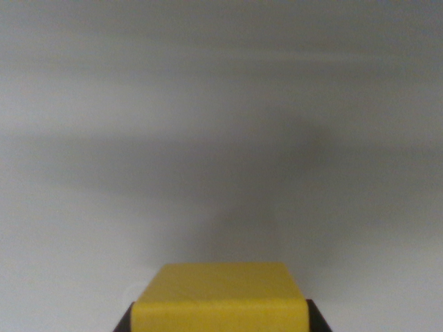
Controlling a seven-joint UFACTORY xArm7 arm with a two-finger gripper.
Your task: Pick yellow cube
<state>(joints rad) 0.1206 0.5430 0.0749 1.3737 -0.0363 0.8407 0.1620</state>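
Yellow cube (220, 299) fills the bottom centre of the wrist view, with dark finger pieces (317, 319) showing just beside its lower corners — apparently the gripper (220, 324) flanking it. They clamp it and hold it up. Beyond the cube lies a plain grey surface (221, 104) carrying a soft shadow (228, 180) — probably the arm's.
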